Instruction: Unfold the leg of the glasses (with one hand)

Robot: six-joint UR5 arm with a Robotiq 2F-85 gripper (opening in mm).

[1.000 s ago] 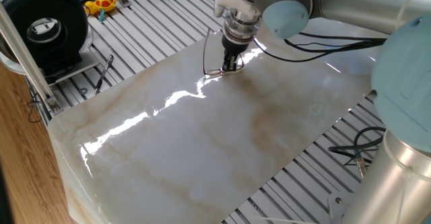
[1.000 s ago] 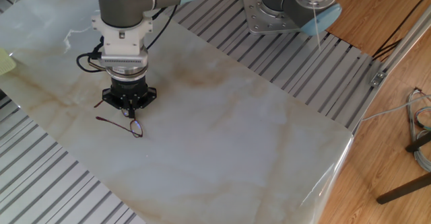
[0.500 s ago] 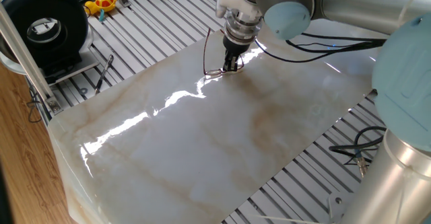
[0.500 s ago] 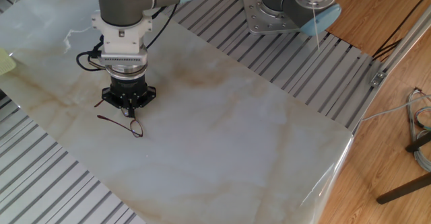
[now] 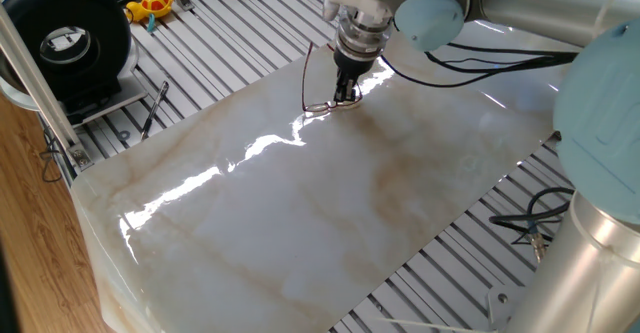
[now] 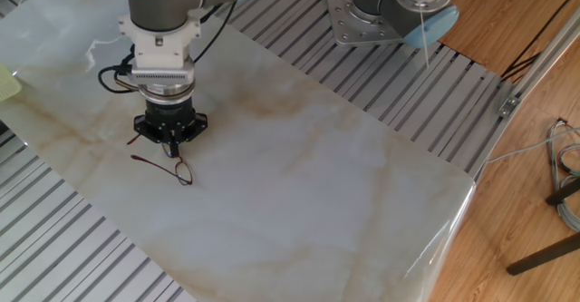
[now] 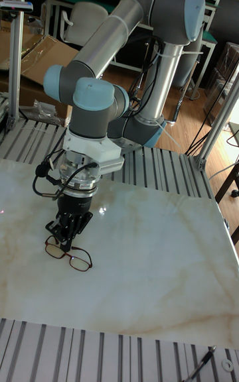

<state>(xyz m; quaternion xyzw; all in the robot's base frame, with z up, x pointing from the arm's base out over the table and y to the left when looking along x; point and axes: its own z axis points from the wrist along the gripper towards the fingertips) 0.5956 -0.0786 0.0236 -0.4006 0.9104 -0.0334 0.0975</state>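
Your gripper [image 6: 170,145] has barely moved over the marble slab [image 6: 299,166] over the last second, and the outstretched leg has stayed in place, so no unfolding is visibly under way. The glasses [image 7: 69,256] lie on the slab directly beneath the fingertips, which touch the frame. You cannot tell from these views whether the fingers pinch the leg or merely push it.

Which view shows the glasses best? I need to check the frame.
The tall fixed view: the glasses face the camera, both rims plain, just below the gripper. The other fixed view shows one rim and a leg; one fixed view shows thin wire in glare.
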